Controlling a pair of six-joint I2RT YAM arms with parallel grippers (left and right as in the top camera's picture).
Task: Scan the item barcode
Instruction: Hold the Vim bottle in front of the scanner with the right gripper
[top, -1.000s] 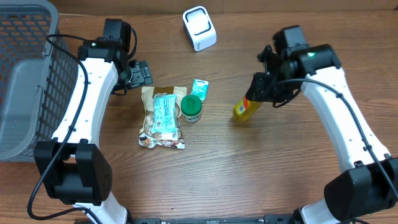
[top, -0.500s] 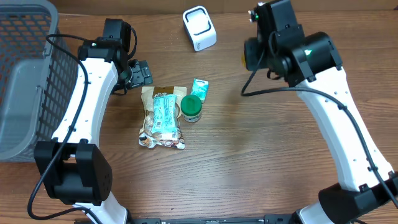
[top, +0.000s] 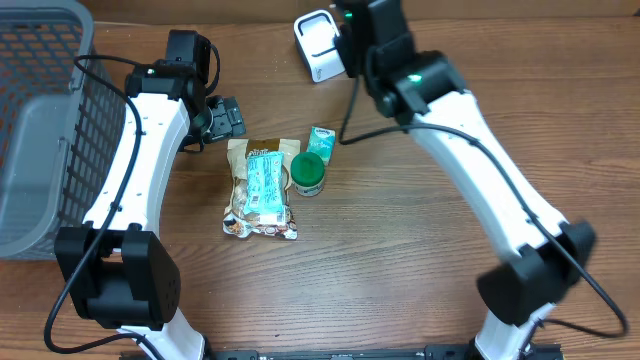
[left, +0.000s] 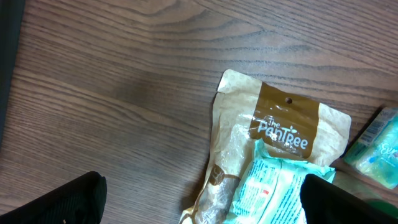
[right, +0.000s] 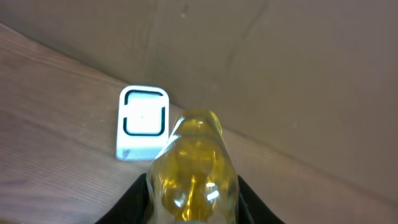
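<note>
right jaws grip bottle (right: 193, 168) (near scanner (right: 142, 121))

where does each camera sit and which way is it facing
overhead: above the table, looking down; left arm, right arm, basket, scanner
left wrist: on the left arm, looking down at the snack bag; open fingers at bottom corners
right wrist: on the right arm, facing the scanner past the held yellow bottle; fingers flank it
shared: scanner in overhead and right wrist

The right tool (right: 194, 205), gripping the bottle (right: 193, 162), has swung from the right side of the counter (top: 400, 260) up and across to its far edge. The bottle now hangs facing the scanner (right: 142, 122).
</note>
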